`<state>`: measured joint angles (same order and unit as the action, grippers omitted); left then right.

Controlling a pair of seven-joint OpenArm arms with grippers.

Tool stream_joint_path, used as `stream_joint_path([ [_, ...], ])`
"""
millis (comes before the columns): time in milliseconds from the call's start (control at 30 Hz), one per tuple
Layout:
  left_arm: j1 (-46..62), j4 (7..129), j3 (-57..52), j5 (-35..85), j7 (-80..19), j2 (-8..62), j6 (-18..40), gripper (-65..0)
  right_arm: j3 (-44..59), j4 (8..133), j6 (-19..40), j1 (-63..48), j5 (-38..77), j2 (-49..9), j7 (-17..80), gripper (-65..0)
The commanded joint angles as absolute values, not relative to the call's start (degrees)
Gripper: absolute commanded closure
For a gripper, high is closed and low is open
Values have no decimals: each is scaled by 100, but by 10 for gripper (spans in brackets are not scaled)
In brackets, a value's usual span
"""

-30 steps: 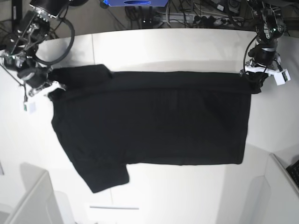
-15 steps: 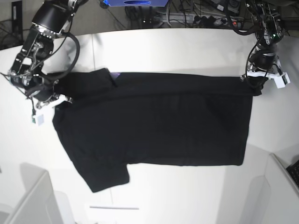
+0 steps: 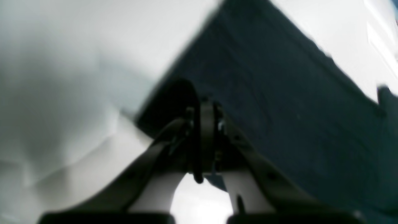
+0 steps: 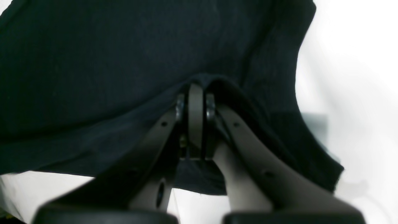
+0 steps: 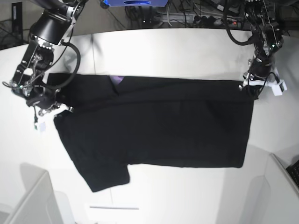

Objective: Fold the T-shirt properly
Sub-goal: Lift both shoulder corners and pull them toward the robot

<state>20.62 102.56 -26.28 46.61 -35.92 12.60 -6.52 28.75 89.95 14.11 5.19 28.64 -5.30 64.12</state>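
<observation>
1. Where the white tabletop (image 5: 177, 51) is widest, the T-shirt (image 5: 159, 123) is spread flat across its middle, reaching from the left side to the right side.
2. A sleeve is seen pointing toward the near left, and a small patch of purple is shown at the far edge, left of centre.
3. The far edge of the garment is drawn into a nearly straight line between the two arms.
4. The right gripper (image 5: 50, 108) is placed at the left end of that edge, and its fingers (image 4: 195, 118) are pressed together on a bunched fold of the black cloth.
5. In the right wrist view, fabric is seen draped over and around the pinching fingers, with bare tabletop showing beyond the cloth at the right.
6. The left gripper (image 5: 256, 87) is placed at the far right corner of the garment, and its fingers (image 3: 207, 137) are clamped on that corner.
7. In the left wrist view, which is blurred, the dark cloth is seen stretching away from the pinched corner toward the upper right.
</observation>
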Motion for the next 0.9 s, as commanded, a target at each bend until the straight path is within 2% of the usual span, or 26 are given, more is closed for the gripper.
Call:
stream_joint_path([
  [0,1974,10308,-2703,4673,-3556,1341,-620,0,2888,9015,1420,637,2932,-593,6325,0],
  [300,1851,10273,-2721,4673,-3670,1349,-620,0,2888,8919,1420,673,2932,-602,6299,-5],
  [333,1851,10273,-2721,4673,-3670,1349,-620,-13,2888,8936,1420,673,2932,-602,6299,-74],
  [400,1851,10273,-2721,4673,-3670,1349,-620,-110,2905,8971,1420,673,2932,-655,6299,-197],
  [467,1851,10308,-2730,4673,-3662,1349,-611,-239,2932,8971,1420,664,2941,-716,6299,-288],
  [500,1851,10325,-2730,4673,-3653,1349,-611,-299,2949,8980,1420,664,2941,-725,6290,-300],
  [600,1842,10492,-2905,4708,-3653,1341,-593,-502,2958,9297,1420,514,2941,-725,6141,-284],
  [667,1851,10651,-3081,4708,-3653,1332,-532,-583,2958,9719,1420,295,2941,-699,6000,-284],
  [733,1903,10782,-3248,4716,-3670,1323,-268,-615,2958,10185,1411,22,2941,-664,5921,-284],
  [800,2070,10897,-3495,4716,-3688,1314,75,-615,2967,10686,1341,-338,2941,-585,5868,-284],
  [867,2334,10905,-3758,4716,-3679,1297,444,-615,3178,11125,989,-725,2949,-391,5727,-291],
])
